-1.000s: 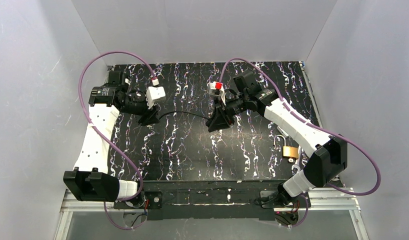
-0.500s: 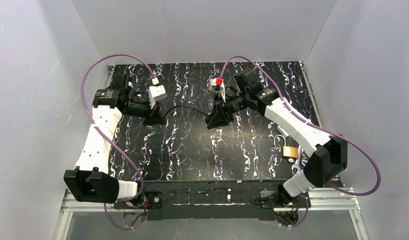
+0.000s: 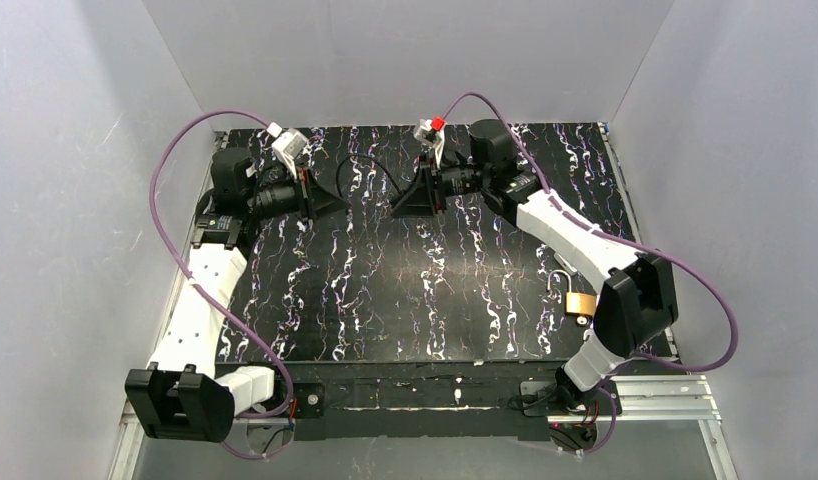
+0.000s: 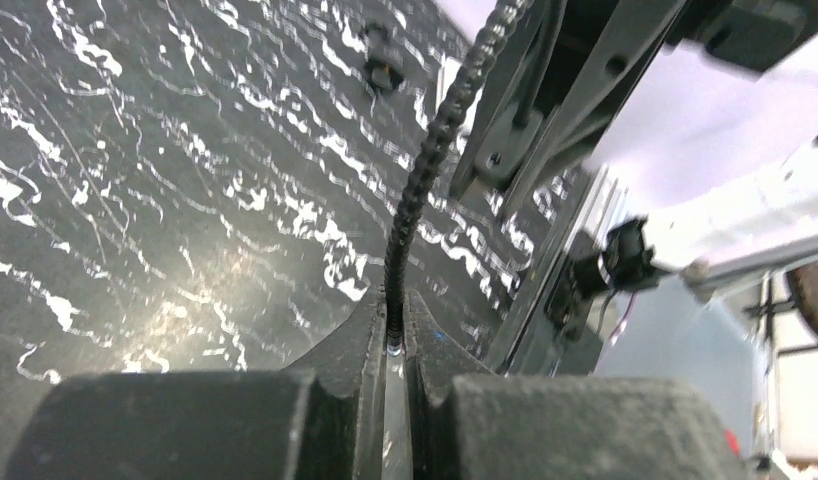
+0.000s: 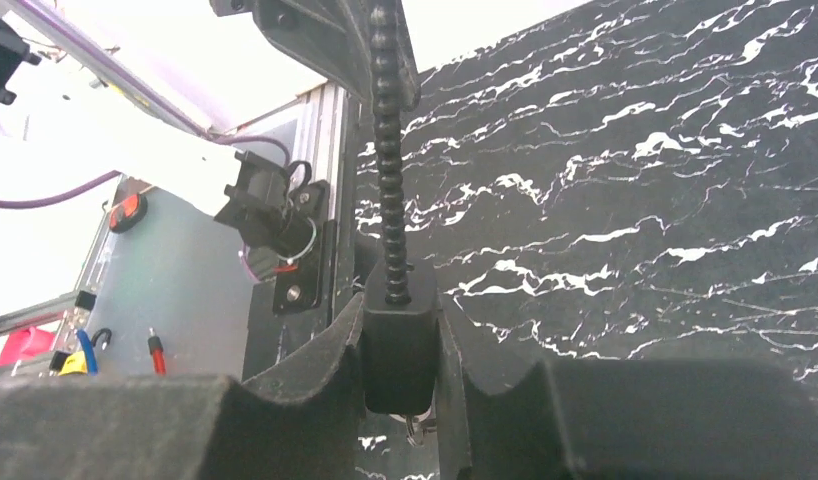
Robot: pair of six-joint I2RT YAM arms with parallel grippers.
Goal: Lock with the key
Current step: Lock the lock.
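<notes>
Left tool (image 4: 390, 335) pinches black cable (image 4: 425, 170), right tool (image 5: 400, 320) clamps its block (image 5: 397, 355); brass padlock (image 3: 581, 303) lies apart.

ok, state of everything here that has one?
left end effector: shut on the beaded cable
right end effector: shut on the black block at the cable's end
beaded cable: arcs slack between the two end effectors
brass padlock: lying on the table, right side, untouched; shackle too small to tell

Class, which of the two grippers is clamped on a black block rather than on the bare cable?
The right gripper: its jaws hold the black block where the beaded cable ends. The left gripper pinches only the thin cable itself.
</notes>
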